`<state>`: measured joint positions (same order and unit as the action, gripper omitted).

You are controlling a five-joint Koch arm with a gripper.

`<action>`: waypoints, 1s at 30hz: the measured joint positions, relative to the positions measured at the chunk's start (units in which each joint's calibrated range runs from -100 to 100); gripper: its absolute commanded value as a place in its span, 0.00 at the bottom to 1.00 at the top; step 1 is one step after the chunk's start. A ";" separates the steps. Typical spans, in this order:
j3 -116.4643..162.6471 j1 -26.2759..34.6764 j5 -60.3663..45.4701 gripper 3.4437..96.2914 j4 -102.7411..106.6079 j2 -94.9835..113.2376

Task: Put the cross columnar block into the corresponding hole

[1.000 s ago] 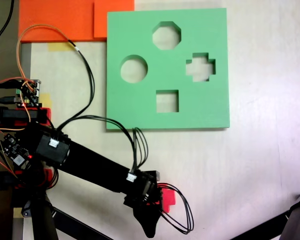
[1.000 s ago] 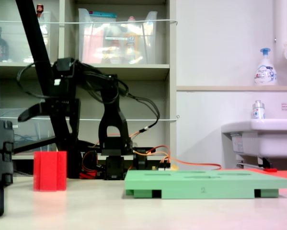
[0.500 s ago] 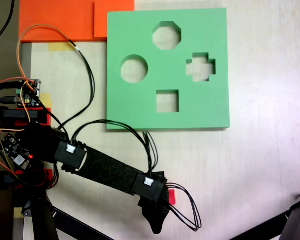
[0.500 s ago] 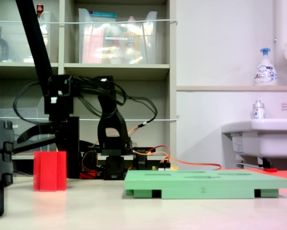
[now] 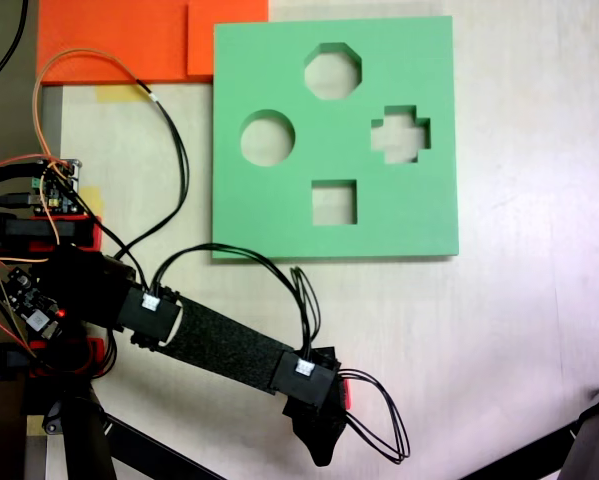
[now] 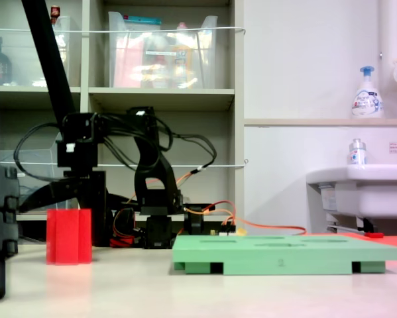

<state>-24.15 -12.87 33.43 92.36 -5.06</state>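
Cross columnar block stands upright directly beneath the jaws.

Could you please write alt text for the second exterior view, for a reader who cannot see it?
Side view of a table: a black robot arm lowers its gripper just behind an upright red block at left. A flat green board lies to the right, with shelves behind and a sink at far right.

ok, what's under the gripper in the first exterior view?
The cross columnar block: only a red sliver shows beside the gripper; the rest is covered. The second exterior view shows the block upright on the table. Whether the jaws touch it cannot be seen.
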 measured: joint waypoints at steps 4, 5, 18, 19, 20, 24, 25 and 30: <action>0.29 -0.10 0.05 0.47 -0.20 0.14; 0.59 -0.20 -0.10 0.44 -0.10 1.09; 1.18 -0.78 -0.05 0.35 1.66 1.64; 1.18 -0.83 -0.05 0.35 1.66 2.19; 1.27 -0.83 -0.05 0.35 1.66 2.74; 2.06 -0.88 0.29 0.35 2.25 6.16; 2.45 -0.93 0.73 0.35 2.55 7.80; 3.14 0.49 4.05 0.35 4.21 19.29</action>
<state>-21.02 -12.38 37.48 96.57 14.23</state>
